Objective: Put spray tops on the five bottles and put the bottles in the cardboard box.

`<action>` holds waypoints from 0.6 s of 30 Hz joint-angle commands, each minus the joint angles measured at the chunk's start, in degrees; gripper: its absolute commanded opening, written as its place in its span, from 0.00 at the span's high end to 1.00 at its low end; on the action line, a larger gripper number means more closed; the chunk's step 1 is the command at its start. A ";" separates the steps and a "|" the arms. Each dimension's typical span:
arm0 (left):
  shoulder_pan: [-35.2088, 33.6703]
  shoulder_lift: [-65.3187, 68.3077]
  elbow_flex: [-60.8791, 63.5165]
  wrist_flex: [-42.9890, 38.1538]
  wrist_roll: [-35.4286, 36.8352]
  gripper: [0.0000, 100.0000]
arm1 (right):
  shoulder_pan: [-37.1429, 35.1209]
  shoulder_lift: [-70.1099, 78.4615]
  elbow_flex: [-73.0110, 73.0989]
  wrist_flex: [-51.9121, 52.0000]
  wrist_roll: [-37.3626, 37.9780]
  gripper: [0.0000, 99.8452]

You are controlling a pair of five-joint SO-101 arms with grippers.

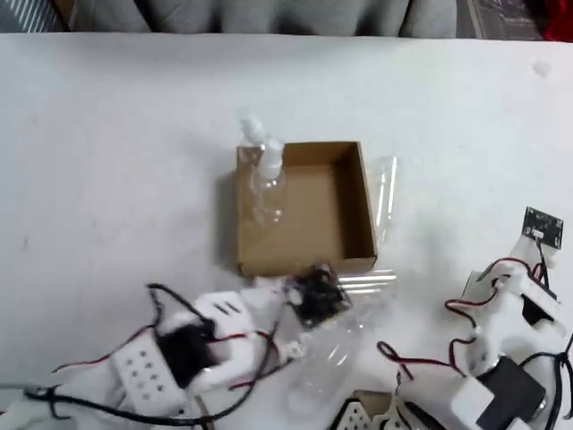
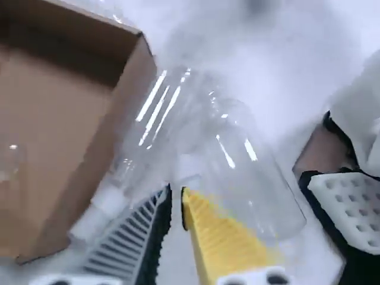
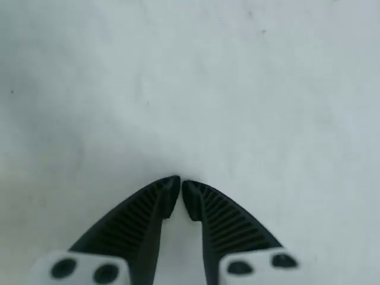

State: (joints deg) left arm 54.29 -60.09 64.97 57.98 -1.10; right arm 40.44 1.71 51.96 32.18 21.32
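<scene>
Got left claw (image 2: 177, 206) pinched together just beside the brown cardboard box (image 1: 304, 263), nosing a clear plastic bottle (image 2: 240, 163) lying there; could easily send it rolling. Same pinch on right claw (image 3: 180, 199).

Two spray-topped bottles sit in the cardboard box (image 1: 365, 202); a third bottle (image 1: 383, 193) lies right of it, a fourth bottle (image 1: 327, 358) before it.
</scene>
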 commanded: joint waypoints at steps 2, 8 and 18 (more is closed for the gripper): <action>4.70 7.52 3.52 -13.45 2.99 0.84 | -1.80 9.36 -4.84 -0.48 0.88 0.98; 4.70 13.41 -0.09 -14.59 2.99 0.79 | -2.77 9.71 -5.01 -0.57 1.32 0.98; 4.70 32.66 -7.56 -23.21 2.99 0.77 | -2.86 9.71 -5.01 -0.57 1.32 0.98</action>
State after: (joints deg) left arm 58.59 -33.01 62.07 40.22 1.45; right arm 39.47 6.20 48.70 32.18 22.11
